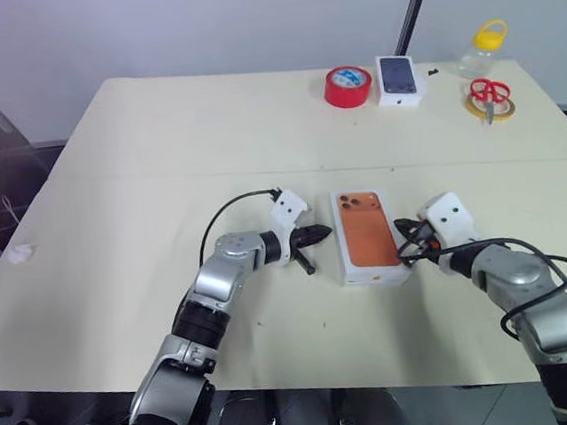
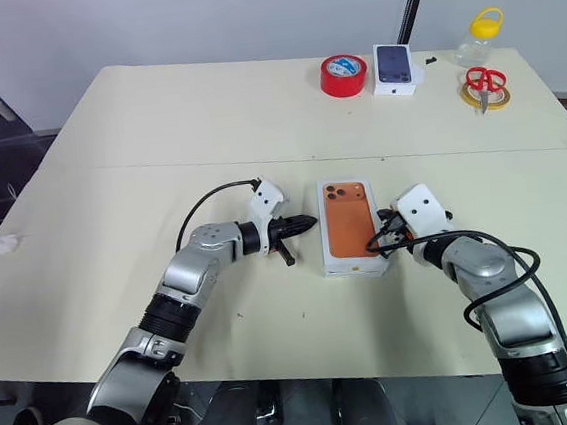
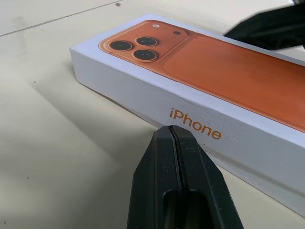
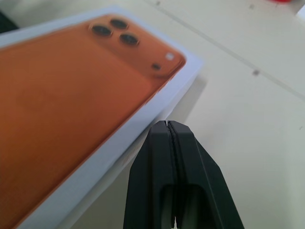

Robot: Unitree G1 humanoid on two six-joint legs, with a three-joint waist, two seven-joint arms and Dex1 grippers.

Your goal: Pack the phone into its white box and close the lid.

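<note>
The lid [image 1: 366,235], a white shell with an orange phone picture on top, lies flat at the middle of the cream table [image 1: 158,164] and covers what is under it. The phone and the white box are hidden. My left gripper [image 1: 322,234] is shut and empty, its tip just off the lid's left long side [image 3: 157,102], by the "iPhone" print. My right gripper [image 1: 407,241] is shut and empty too, close against the lid's right side. In the right wrist view its fingertips [image 4: 167,125] sit beside the lid's edge [image 4: 143,129] near the printed lenses.
At the table's far right stand a red tape roll [image 1: 348,86], a small white box with a dark phone picture [image 1: 398,79], a clear bottle with a yellow cap [image 1: 482,48] and red scissors on a yellow tape ring [image 1: 490,95].
</note>
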